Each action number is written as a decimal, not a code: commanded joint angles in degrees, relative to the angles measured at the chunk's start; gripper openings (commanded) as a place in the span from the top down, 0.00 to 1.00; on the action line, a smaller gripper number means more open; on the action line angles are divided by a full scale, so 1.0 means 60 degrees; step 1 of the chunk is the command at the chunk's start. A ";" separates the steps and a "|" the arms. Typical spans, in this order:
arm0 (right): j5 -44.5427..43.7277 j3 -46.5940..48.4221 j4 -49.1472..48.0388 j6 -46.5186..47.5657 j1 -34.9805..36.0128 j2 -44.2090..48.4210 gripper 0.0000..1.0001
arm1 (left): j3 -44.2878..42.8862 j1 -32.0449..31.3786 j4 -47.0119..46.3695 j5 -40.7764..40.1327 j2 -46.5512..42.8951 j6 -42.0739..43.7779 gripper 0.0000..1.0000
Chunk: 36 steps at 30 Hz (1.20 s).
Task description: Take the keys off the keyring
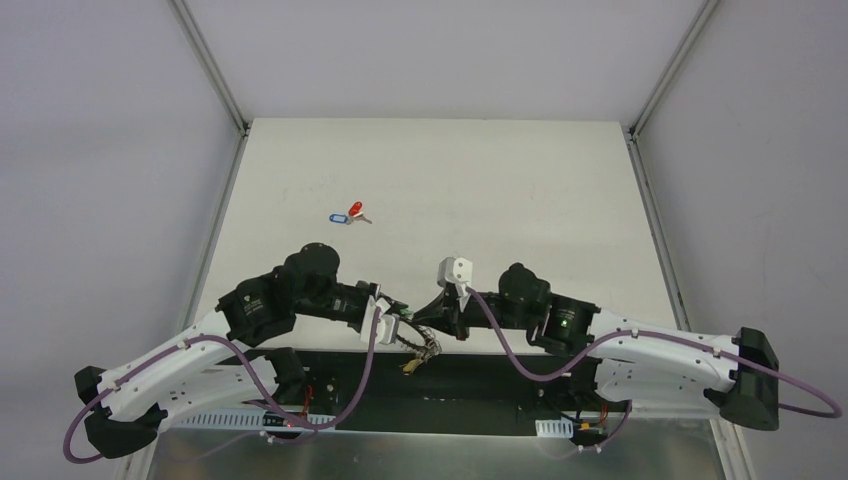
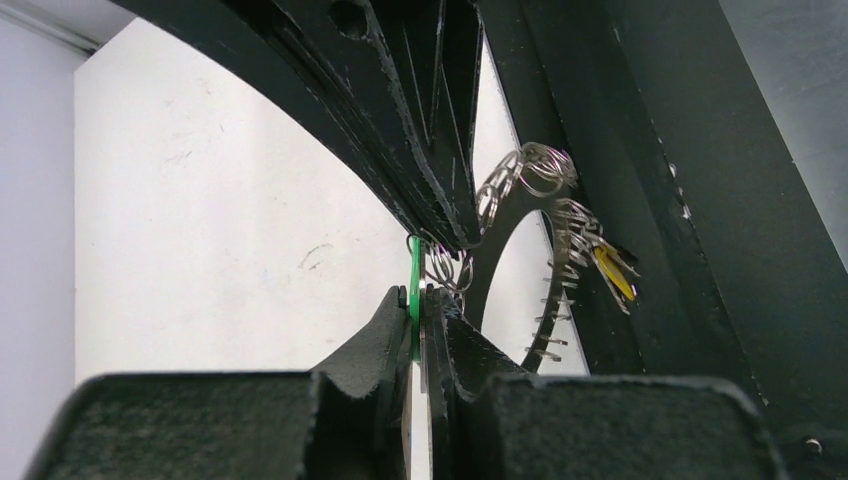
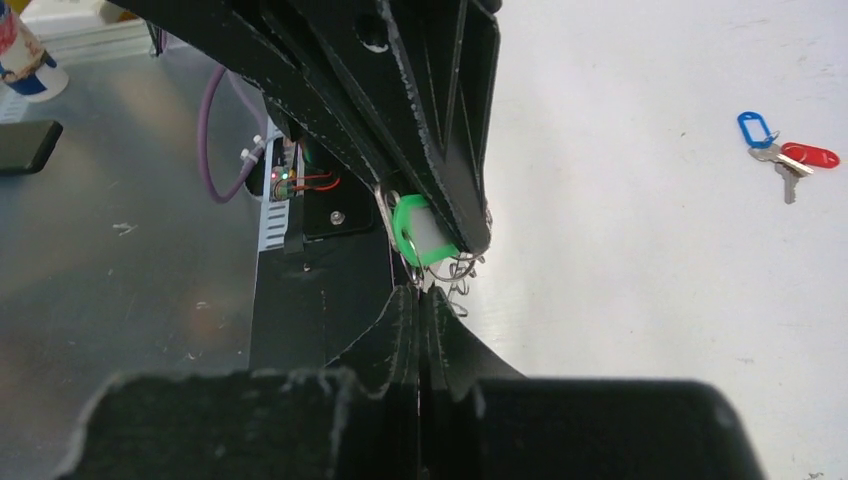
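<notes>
My left gripper (image 2: 420,296) is shut on the green key (image 2: 414,285), seen edge-on between its pads. My right gripper (image 3: 420,292) is shut on a wire loop of the keyring (image 2: 560,225), just below the green key (image 3: 418,232). The two grippers meet tip to tip above the table's near edge, left (image 1: 392,318) and right (image 1: 428,322). The silvery keyring (image 1: 424,346) hangs below them with a yellow key (image 1: 410,366) on it, which also shows in the left wrist view (image 2: 612,272). A blue key (image 1: 340,217) and a red key (image 1: 354,209) lie loose on the white table (image 1: 500,190).
The blue key (image 3: 757,128) and red key (image 3: 812,155) lie together at the far left-centre of the table. A metal bench surface (image 3: 120,280) lies beyond the near edge, with a dark flat object (image 3: 25,145) and a cup (image 3: 25,55) on it.
</notes>
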<state>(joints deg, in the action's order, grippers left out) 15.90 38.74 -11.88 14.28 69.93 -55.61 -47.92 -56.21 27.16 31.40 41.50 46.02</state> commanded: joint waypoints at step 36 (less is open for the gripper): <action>-0.7757 -0.0857 0.1560 -0.3412 -0.0273 0.2399 0.57 | -0.0745 0.1693 -0.0995 -0.2504 0.2192 -0.4040 1.00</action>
<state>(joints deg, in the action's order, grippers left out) -15.79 29.21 -13.47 -0.71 68.47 -40.42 -48.60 -52.10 24.43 23.09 49.43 35.88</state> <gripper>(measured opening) 0.398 0.061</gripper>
